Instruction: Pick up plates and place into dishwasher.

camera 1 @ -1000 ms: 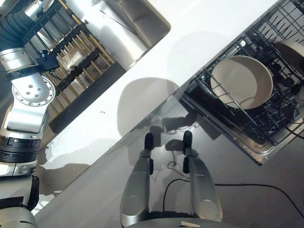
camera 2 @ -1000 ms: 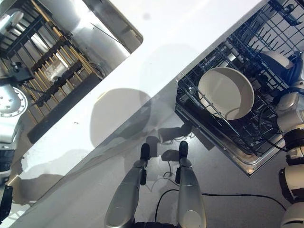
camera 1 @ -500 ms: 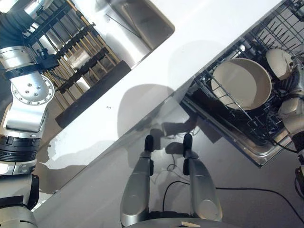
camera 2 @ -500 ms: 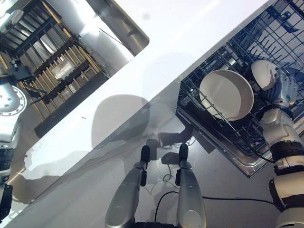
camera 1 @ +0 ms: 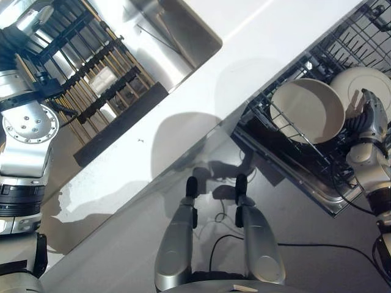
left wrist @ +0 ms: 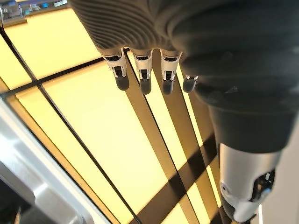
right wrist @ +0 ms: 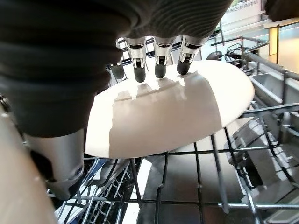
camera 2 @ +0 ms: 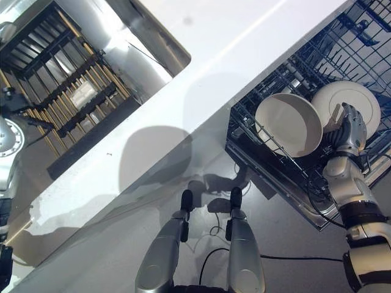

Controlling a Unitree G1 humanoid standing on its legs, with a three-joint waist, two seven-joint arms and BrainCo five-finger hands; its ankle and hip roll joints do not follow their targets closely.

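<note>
The right hand (camera 2: 348,125) reaches into the dishwasher rack (camera 2: 287,165), its fingers (right wrist: 159,65) spread open over the face of a white plate (camera 2: 357,101) — whether they grip it or just rest on it cannot be told. That plate stands tilted among the wire tines, and just beside the hand, toward the counter (camera 1: 201,104), a bowl (camera 2: 287,125) leans in the same rack. The left hand (left wrist: 154,56) is held up with fingers straight, holding nothing, over a drying rack (camera 1: 91,79) next to the sink (camera 1: 177,30).
</note>
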